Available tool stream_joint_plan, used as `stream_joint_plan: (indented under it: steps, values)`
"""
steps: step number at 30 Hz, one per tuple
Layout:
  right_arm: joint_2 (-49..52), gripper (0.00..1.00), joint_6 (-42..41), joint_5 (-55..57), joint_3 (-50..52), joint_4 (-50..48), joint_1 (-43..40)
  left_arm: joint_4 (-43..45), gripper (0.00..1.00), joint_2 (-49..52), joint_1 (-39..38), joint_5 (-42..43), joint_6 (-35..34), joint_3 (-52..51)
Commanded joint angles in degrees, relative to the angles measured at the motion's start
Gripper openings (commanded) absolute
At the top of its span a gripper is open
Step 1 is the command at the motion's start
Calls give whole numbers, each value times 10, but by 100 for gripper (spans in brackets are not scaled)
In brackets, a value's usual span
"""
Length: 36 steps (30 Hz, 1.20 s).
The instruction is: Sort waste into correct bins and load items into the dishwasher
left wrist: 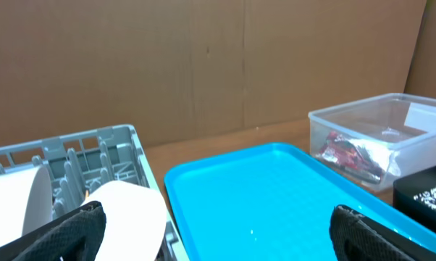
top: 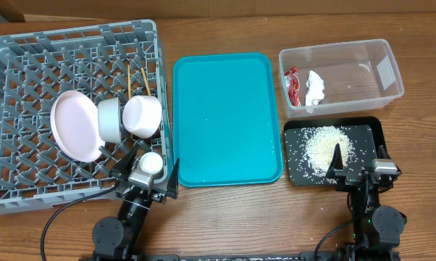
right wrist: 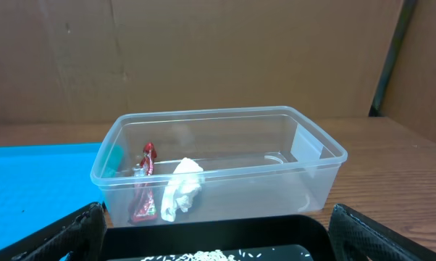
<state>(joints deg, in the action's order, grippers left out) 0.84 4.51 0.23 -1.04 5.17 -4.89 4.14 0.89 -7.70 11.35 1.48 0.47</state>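
The grey dish rack (top: 73,30) fills the table from 9 to 11 o'clock. Inside it the large white plate (top: 74,127) stands on edge. The pale bowl (top: 111,119) lies tipped on its side against the plate's 3 o'clock face. The deep white bowl (top: 142,116) is just beside the pale bowl, toward 3 o'clock. The thin chopsticks (top: 140,78) lean at the rack's 3 o'clock wall, toward 12 o'clock from that white bowl. The small white cup (top: 153,163) sits in the rack's corner at 5 o'clock. The left gripper (top: 151,174) is right there, its jaws spread wide with nothing seen between them in the wrist view. The teal tray (top: 225,116) lies flat at the table's centre. At 2 o'clock is the clear tub (top: 341,47), which holds the red wrapper (top: 293,85) and the white tissue (top: 315,87) side by side at its 9 o'clock end. Just toward 6 o'clock from the tub is the black tray (top: 374,134), with a heap of rice grains (top: 325,145) on it. The right gripper (top: 359,163) hangs at that tray's 6 o'clock edge, jaws spread and empty.
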Motion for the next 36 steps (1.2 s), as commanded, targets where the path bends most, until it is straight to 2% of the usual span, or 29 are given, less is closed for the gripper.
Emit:
stream_joint_plan:
  steps: [1,5,36]
  values:
    - [-5,100,2,1,6,-3,-1,-10,100,-6,6,-3,-4,-2]
    - [-5,100,2,1,6,-3,-1,-78,100,-6,6,-4,-4,-2]
    - [-5,100,2,1,6,-3,-1,-75,100,-2,6,-8,-4,-2]
